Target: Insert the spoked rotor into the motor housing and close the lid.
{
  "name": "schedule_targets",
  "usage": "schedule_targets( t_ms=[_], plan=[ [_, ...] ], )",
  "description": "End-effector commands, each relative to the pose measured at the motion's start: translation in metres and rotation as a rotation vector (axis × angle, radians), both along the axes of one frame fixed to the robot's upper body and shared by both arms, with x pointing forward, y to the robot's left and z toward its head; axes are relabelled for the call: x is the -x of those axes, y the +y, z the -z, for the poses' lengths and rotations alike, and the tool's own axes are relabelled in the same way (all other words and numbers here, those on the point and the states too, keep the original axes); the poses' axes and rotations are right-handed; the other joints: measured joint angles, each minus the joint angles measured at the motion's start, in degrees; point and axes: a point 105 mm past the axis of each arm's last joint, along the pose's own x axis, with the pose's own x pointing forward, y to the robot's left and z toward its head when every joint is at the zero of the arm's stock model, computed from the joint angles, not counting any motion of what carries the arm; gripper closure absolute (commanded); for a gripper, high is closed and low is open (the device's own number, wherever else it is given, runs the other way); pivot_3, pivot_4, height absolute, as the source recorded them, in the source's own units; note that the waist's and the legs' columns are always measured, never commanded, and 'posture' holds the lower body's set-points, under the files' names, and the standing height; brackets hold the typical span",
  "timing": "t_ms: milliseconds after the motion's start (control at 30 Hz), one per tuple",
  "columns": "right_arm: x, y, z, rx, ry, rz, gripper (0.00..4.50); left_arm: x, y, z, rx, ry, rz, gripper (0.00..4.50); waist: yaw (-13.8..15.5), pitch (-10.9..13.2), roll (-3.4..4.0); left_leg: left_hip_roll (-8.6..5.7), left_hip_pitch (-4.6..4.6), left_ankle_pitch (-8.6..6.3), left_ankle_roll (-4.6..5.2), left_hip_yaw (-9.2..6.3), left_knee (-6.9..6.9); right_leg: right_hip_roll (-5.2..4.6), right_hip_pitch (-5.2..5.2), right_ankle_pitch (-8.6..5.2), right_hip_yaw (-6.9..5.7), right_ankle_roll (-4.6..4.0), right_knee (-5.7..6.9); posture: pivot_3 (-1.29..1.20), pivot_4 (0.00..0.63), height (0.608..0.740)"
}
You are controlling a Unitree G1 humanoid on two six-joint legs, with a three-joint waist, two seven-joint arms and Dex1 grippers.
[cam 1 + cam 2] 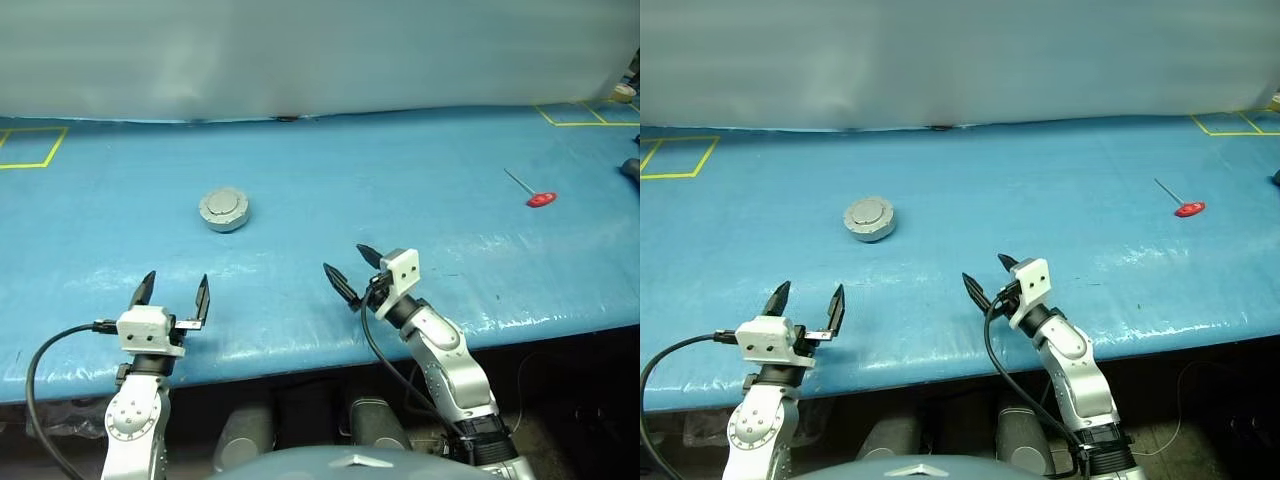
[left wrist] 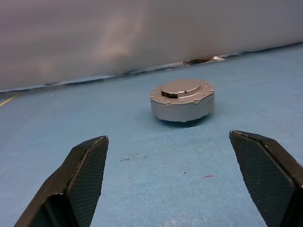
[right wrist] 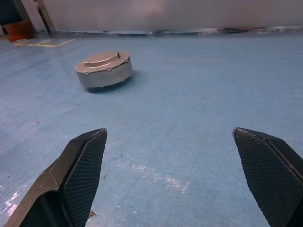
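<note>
The motor housing (image 1: 226, 217) is a round grey metal cup standing on the blue table (image 1: 400, 170), left of centre. The lid (image 1: 224, 203) lies shut flat on top of it, with its plain grey notched outer face up. The spoked rotor is hidden. My left gripper (image 1: 177, 281) hovers at the table's front edge, nearer to me than the housing, open and empty. My right gripper (image 1: 345, 258) is open and empty too, further right and pointing left toward the housing. Both wrist views show the closed housing (image 2: 182, 109) (image 3: 105, 78) well beyond the open fingers.
A tool with a red handle (image 1: 541, 199) lies far right on the table. Yellow tape squares mark the far left (image 1: 30, 147) and far right (image 1: 585, 115) corners. A pale wall (image 1: 320, 50) closes the table's far side.
</note>
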Motion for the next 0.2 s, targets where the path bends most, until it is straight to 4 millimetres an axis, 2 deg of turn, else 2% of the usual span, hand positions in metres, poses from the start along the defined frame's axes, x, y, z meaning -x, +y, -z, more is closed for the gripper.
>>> schedule_targets(
  t_ms=[33, 200],
  plan=[
    [-0.0020, -0.0021, -0.0125, -0.010, -0.058, 0.002, 0.00, 0.0027, 0.0015, -0.0068, -0.012, -0.037, 0.004, 0.03, 0.00, 0.01, 0.00, 0.00, 0.00, 0.00, 0.00, 0.00, 0.00, 0.00, 0.00, 0.00, -0.01, 0.00, 0.00, 0.00, 0.150, 0.740],
    [-0.0015, -0.0023, -0.0118, -0.010, -0.058, 0.001, 0.00, 0.0021, -0.0010, -0.0061, -0.024, -0.026, 0.037, 0.03, -0.01, 0.01, 0.02, 0.01, 0.00, 0.00, 0.01, 0.00, 0.00, 0.00, -0.01, 0.00, -0.03, 0.00, 0.00, 0.00, 0.150, 0.740]
  ],
)
